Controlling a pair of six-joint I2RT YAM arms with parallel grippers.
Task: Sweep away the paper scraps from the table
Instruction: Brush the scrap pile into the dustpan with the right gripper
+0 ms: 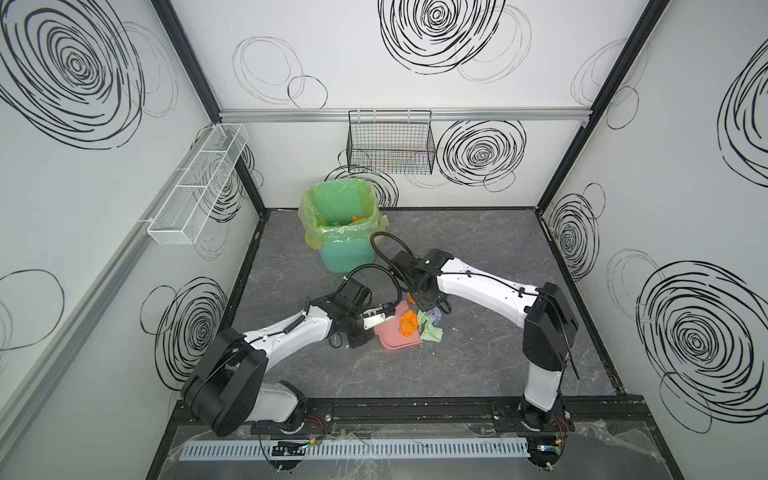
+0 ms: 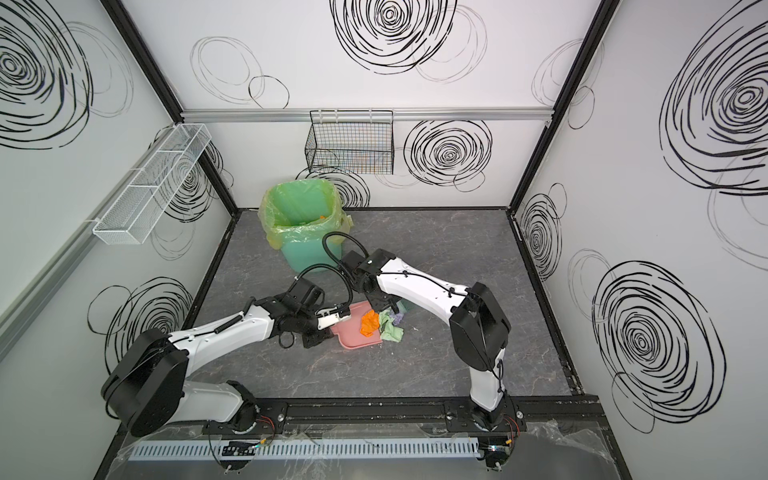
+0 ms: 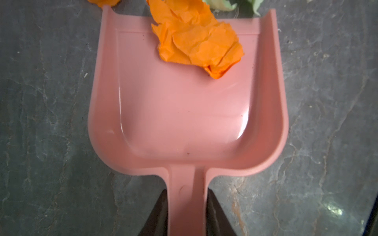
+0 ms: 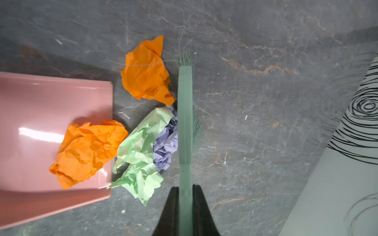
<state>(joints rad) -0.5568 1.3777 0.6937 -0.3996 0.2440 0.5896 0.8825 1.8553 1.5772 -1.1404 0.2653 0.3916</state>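
Robot lab cell: scribble-marked white walls enclose a dark table bearing two mounted arms

Outside the bin, two orange paper scraps, one green scrap, one lilac scrap, one dustpan, one brush

A crumpled orange paper wad lies on the pink plastic dustpan; three more crumpled paper wads lie between its mouth and the mint-green plastic brush
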